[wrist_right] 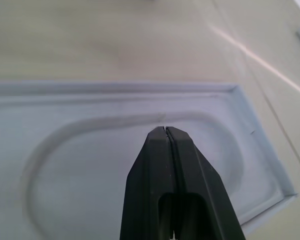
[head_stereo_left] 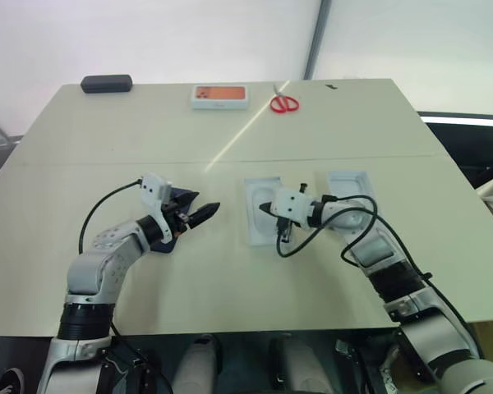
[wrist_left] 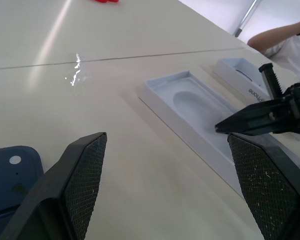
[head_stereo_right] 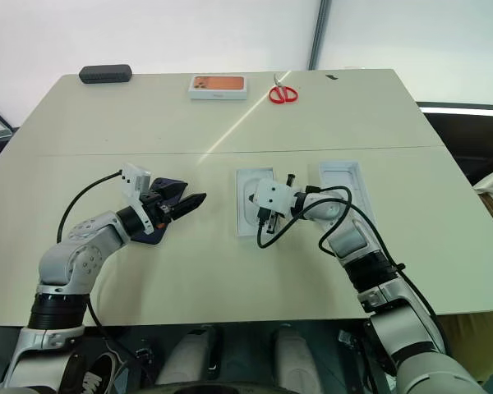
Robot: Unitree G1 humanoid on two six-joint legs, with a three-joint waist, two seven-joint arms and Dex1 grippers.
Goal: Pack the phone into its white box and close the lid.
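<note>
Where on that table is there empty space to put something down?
Bare table runs along the near edge, and between the scissors and the far right corner. It is crowded mid-table: the phone under the open left gripper, the white box under the shut right gripper, and the lid.

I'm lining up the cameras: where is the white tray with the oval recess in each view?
Left eye view: white tray with the oval recess, mid-table.
Right eye view: mid-table.
Left wrist view: ahead, beyond the open fingers.
Right wrist view: close under the fingers.
Shared landmark: the shut right end effector over it.
</note>
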